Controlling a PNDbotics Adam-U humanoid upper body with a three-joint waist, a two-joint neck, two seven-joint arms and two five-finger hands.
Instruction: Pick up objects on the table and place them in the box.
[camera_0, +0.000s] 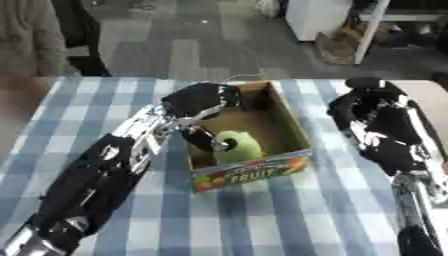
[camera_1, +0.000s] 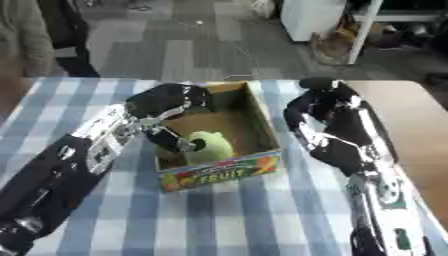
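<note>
Left eye view: your left hand (camera_0: 206, 136) reaches into the cardboard fruit box (camera_0: 289, 131), fingers open at a green round object (camera_0: 241, 145) inside; your right hand (camera_1: 328, 117) hovers beside the box, grip unclear; blue checked tablecloth (camera_0: 262, 215), grey floor (camera_0: 175, 45) beyond.

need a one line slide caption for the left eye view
Left hand reaches into the cardboard fruit box beside a green object, right hand waiting by the box on the checked tablecloth.
</note>
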